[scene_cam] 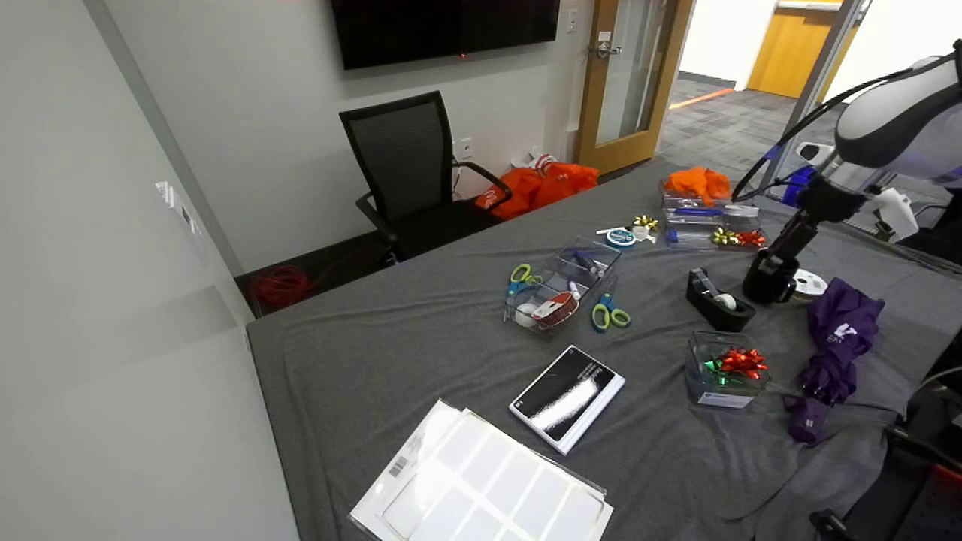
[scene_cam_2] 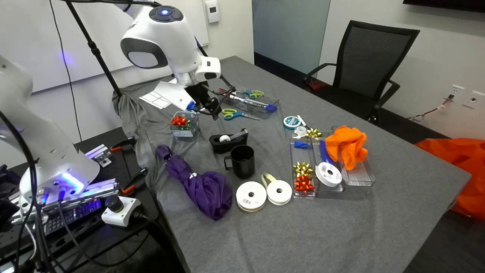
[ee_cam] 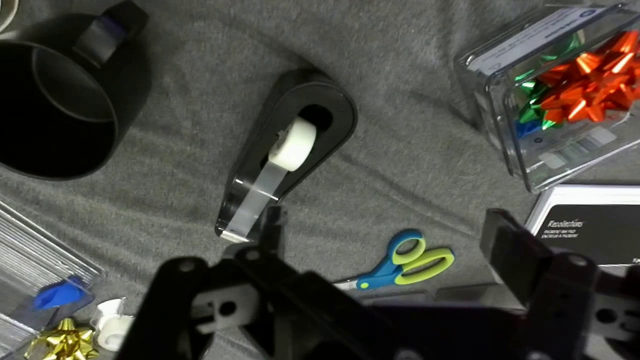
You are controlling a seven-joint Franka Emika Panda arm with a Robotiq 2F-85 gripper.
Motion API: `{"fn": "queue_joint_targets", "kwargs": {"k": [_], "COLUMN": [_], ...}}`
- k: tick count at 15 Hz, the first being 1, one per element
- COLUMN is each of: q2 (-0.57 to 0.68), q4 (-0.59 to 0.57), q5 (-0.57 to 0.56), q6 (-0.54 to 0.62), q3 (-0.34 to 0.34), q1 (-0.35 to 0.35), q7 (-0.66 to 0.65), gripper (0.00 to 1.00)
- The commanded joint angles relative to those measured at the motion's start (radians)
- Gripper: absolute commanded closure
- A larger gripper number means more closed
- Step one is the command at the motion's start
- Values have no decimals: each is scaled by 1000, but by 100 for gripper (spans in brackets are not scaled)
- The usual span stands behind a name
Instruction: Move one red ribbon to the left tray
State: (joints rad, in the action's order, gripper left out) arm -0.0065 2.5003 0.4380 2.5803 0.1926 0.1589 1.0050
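One red ribbon (scene_cam: 740, 363) lies with green bows in the left tray (scene_cam: 723, 400), a small squarish clear-grey bin with a white label. Both also show in an exterior view, ribbon (scene_cam_2: 179, 120) and tray (scene_cam_2: 183, 133), and at the upper right of the wrist view, ribbon (ee_cam: 590, 87) and tray (ee_cam: 535, 39). Another red ribbon (scene_cam_2: 304, 183) lies beside a gold bow in a clear compartment tray (scene_cam_2: 303, 194); it also shows in an exterior view (scene_cam: 750, 238). My gripper (ee_cam: 385, 225) is open and empty, above the table between the tape dispenser and scissors. It shows in both exterior views (scene_cam: 789, 240) (scene_cam_2: 214, 110).
A black tape dispenser (ee_cam: 300, 120) and a tall black mug (ee_cam: 65, 100) stand near the gripper. Scissors (ee_cam: 400, 262) lie by a clear organizer (scene_cam: 564, 282). A purple umbrella (scene_cam_2: 201, 182), ribbon spools (scene_cam_2: 251, 195) and an orange cloth (scene_cam_2: 346, 146) are also on the table.
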Motion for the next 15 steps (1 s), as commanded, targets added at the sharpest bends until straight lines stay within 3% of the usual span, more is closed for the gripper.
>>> {"fn": "queue_joint_targets", "kwargs": {"k": [1,6,11,15], "q2": [-2,-2,43,83], "q4": [3,6,-97,-196], "q5": [-3,-3,108,131], "q6": [-1,-1,-88,-115], "q3": [-7,-10,-3,-3], "q1": [2,0,8,19], "q7": [-3,-3,-196,-422], "gripper": [0,0,0,0]}}
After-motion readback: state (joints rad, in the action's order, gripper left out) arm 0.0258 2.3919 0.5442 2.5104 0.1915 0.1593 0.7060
